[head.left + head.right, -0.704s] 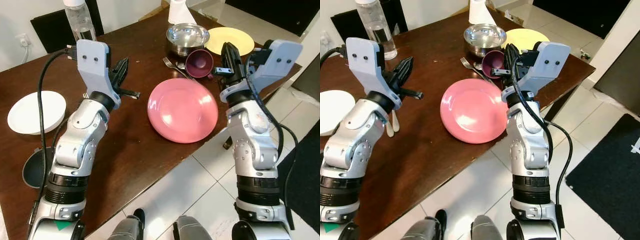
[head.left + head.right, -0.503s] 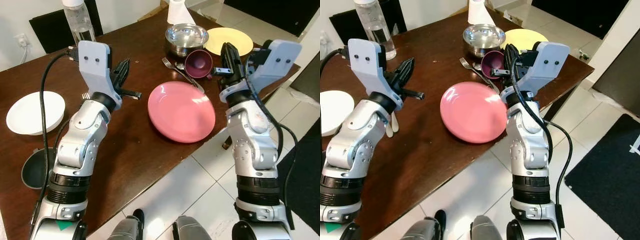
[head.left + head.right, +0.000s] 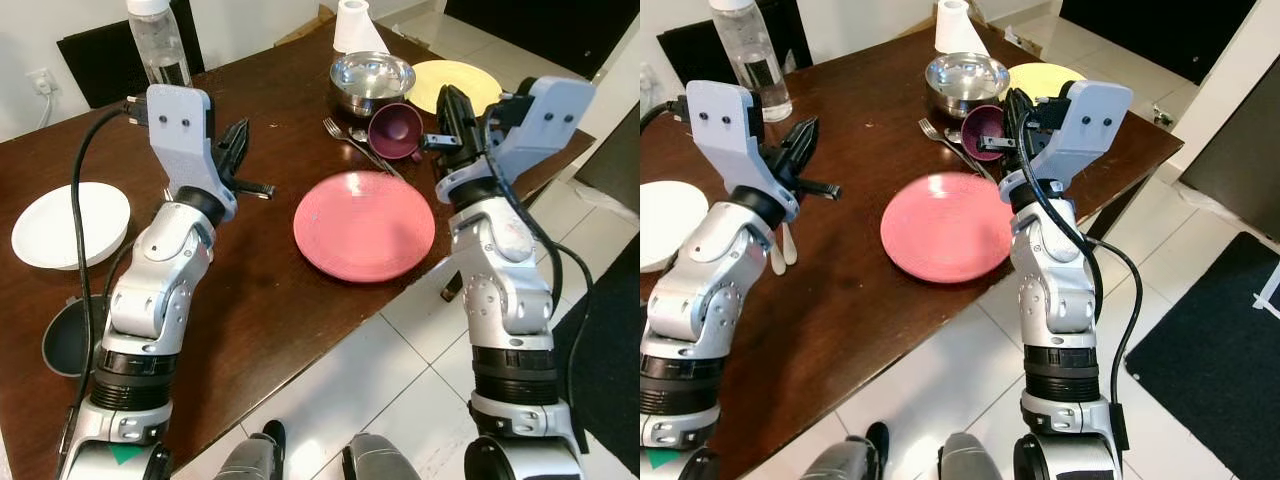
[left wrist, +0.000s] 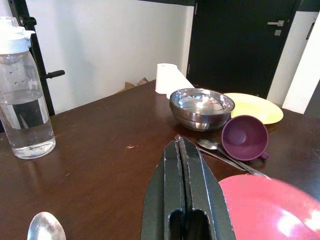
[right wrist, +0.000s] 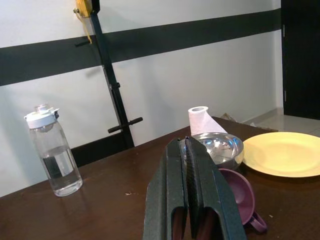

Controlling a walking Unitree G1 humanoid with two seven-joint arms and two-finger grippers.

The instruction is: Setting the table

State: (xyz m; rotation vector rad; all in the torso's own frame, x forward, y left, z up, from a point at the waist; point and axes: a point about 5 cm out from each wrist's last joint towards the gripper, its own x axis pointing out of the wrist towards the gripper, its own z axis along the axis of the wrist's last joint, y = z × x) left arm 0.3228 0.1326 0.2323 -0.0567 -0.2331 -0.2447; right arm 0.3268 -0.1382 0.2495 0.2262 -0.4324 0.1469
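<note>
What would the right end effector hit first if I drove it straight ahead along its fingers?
Most likely the steel bowl, beyond the shut right end effector, with the purple cup lying on its side off to the right. Depth is unclear; held this high, it might pass over the bowl.

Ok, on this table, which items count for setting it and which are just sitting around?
For the job:
pink plate
yellow plate
white plate
steel bowl
purple cup, lying on its side
fork
spoon

Just lying about:
water bottle
paper roll
dark bowl at the table edge
</note>
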